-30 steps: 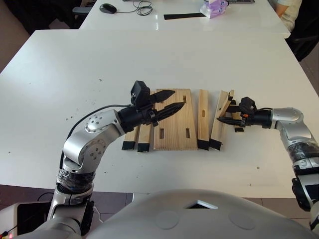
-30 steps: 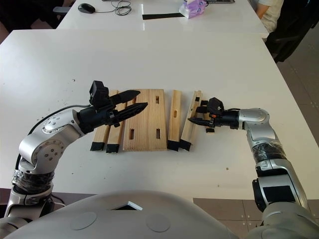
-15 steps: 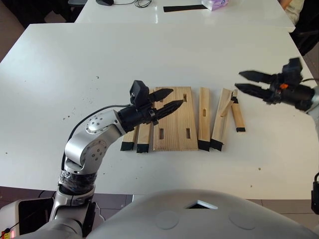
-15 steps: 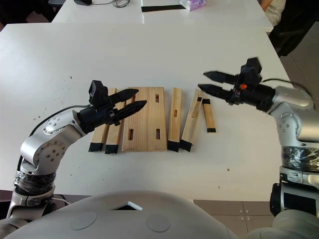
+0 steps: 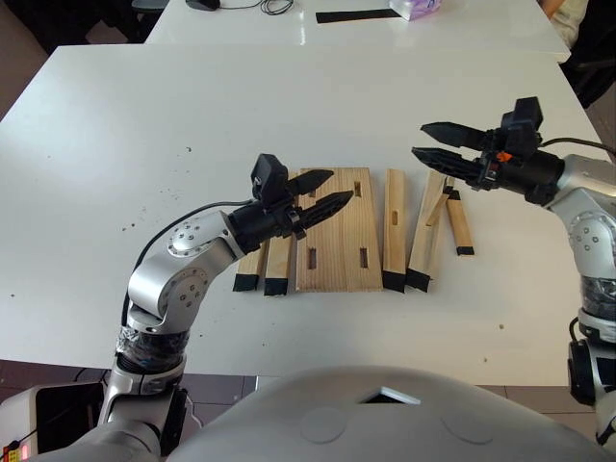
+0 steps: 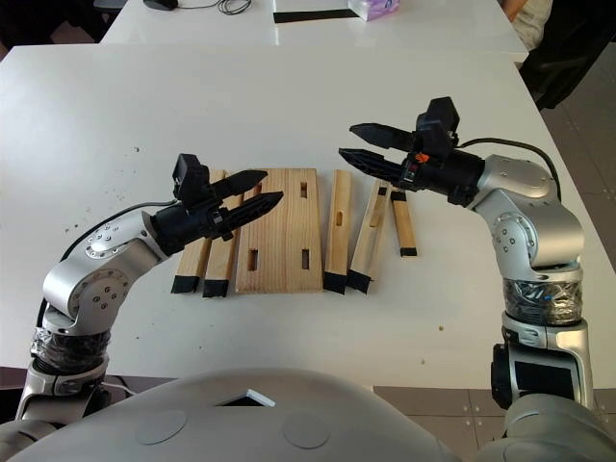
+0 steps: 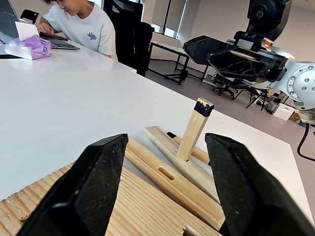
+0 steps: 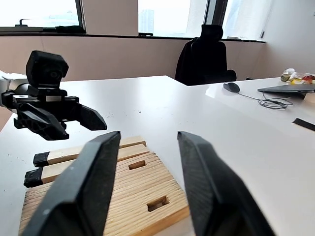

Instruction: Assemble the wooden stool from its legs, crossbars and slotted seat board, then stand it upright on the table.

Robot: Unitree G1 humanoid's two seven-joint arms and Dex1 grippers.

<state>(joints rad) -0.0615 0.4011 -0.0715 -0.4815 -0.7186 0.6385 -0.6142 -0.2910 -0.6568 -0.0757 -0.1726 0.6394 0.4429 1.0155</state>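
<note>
The slotted seat board (image 5: 334, 231) lies flat at the table's middle. Two black-tipped legs (image 5: 269, 267) lie side by side along its left edge. To its right lie a slotted crossbar (image 5: 394, 223), another leg (image 5: 422, 241) with a short piece (image 7: 194, 129) standing upright in its slot, and a short bar (image 5: 460, 224). My left gripper (image 5: 342, 185) is open, hovering low over the board's upper left part. My right gripper (image 5: 420, 140) is open too, held in the air above the right-hand pieces and pointing left. Neither holds anything.
The white table (image 5: 144, 125) has wide bare room behind and to the left of the parts. A second table behind it carries a black strip (image 5: 351, 14) and a purple tissue pack (image 5: 416, 8).
My right gripper rose from the short pieces at the right, opened, swung up to the right, then came back left above them. The left arm stayed put. The head camera tilted slightly.
</note>
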